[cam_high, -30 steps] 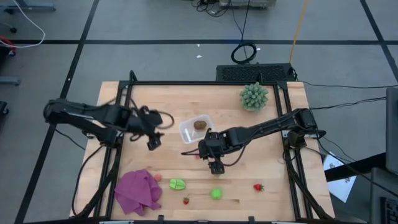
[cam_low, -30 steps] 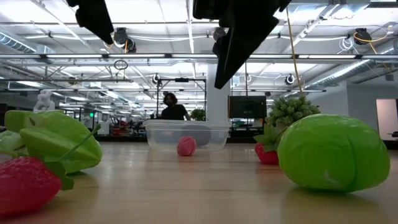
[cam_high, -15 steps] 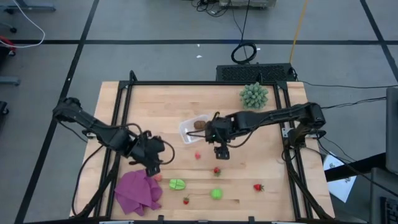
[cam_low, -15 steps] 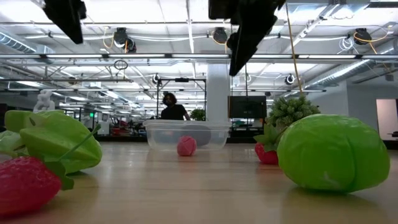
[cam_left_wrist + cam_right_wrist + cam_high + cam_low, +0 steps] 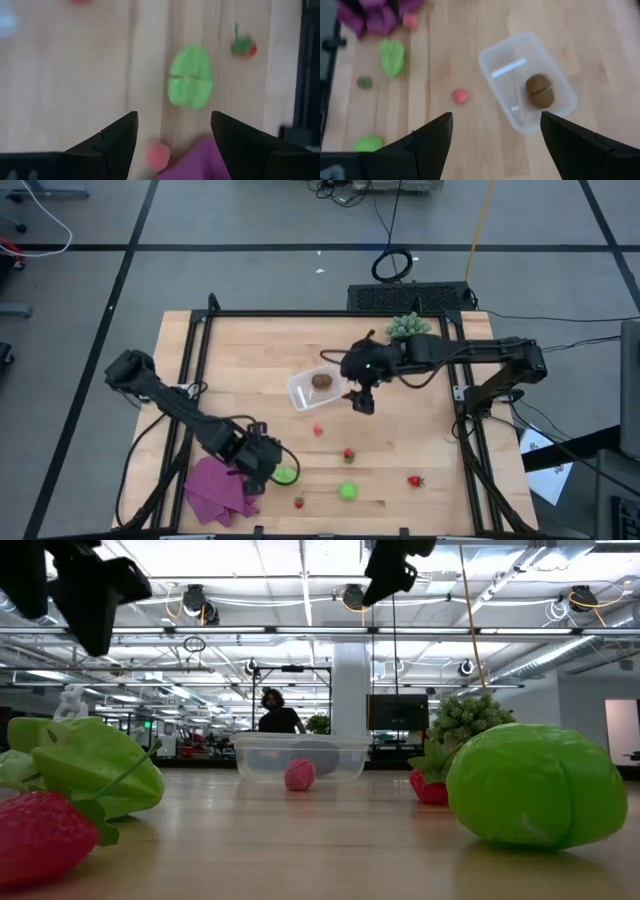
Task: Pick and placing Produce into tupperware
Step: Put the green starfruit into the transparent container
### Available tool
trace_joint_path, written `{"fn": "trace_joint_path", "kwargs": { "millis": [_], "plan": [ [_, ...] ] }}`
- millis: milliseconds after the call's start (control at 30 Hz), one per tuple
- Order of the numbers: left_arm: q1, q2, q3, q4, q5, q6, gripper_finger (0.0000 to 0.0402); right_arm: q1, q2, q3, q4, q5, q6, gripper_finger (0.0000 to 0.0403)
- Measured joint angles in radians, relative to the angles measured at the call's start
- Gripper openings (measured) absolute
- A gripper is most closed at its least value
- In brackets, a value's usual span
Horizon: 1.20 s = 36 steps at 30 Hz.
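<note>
Produce near the table's front edge: a red strawberry piece (image 5: 40, 835) and a lobed green piece (image 5: 287, 475) on one side, a round green piece (image 5: 347, 491) on the other, with more small red pieces (image 5: 348, 454) toward the middle. Left gripper (image 5: 262, 472) hangs over the lobed green piece, just beside the purple cloth (image 5: 218, 487); in the left wrist view its fingers (image 5: 116, 139) stand wide apart with nothing between them and the green piece (image 5: 189, 77) sits ahead of the gap. A pink piece (image 5: 156, 155) lies touching or almost touching the cloth edge.

Judgement: pieces look like light, hard moulded plastic, smooth, likely to skid or roll if nudged; best taken across the narrow middle of the lobed green one, fingers square to it.

Farther back, the pink ball (image 5: 318, 430) lies just in front of the tupperware (image 5: 300, 394), which holds the brown oval (image 5: 321, 380). Right gripper (image 5: 361, 400) hovers beside the container, fingers spread wide, empty. Container looks thin and light, may shift if bumped.

Surface is pale wood planks, flat. Spiky plant (image 5: 406, 327) at the far side. Beyond, an open lab hall with a person (image 5: 279, 712) in the distance.
</note>
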Motion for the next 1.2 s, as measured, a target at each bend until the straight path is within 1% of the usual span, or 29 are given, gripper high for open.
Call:
{"fn": "trace_joint_path", "kwargs": {
  "millis": [167, 400, 533, 633, 800, 933, 1200],
  "plan": [
    [0.009, 0.047, 0.0, 0.028, 0.015, 0.102, 0.0257, -0.019, -0.017, 0.0, 0.057, 0.0, 0.001, 0.0293],
    [0.004, 0.051, 0.001, 0.114, 0.017, 0.177, 0.0257, -0.036, -0.015, 0.0, 0.065, 0.0, 0.001, 0.0293],
    [0.006, 0.051, 0.001, 0.139, 0.017, 0.181, 0.0257, -0.037, -0.014, 0.0, 0.065, 0.0, 0.001, 0.0293],
    [0.005, 0.057, 0.001, 0.159, 0.039, 0.181, 0.0257, -0.037, -0.014, 0.0, 0.065, 0.0, 0.0, 0.0293],
    [0.006, 0.101, 0.001, 0.165, 0.07, 0.171, 0.0257, -0.037, -0.014, 0.0, 0.069, 0.0, -0.001, 0.0293],
    [0.009, 0.126, 0.001, 0.17, 0.07, 0.179, 0.0257, -0.037, -0.014, 0.0, 0.069, 0.0, -0.001, 0.0293],
    [0.019, 0.126, 0.001, 0.182, 0.07, 0.186, 0.0257, -0.035, -0.014, 0.0, 0.079, -0.001, 0.001, 0.0293]
  ]
}}
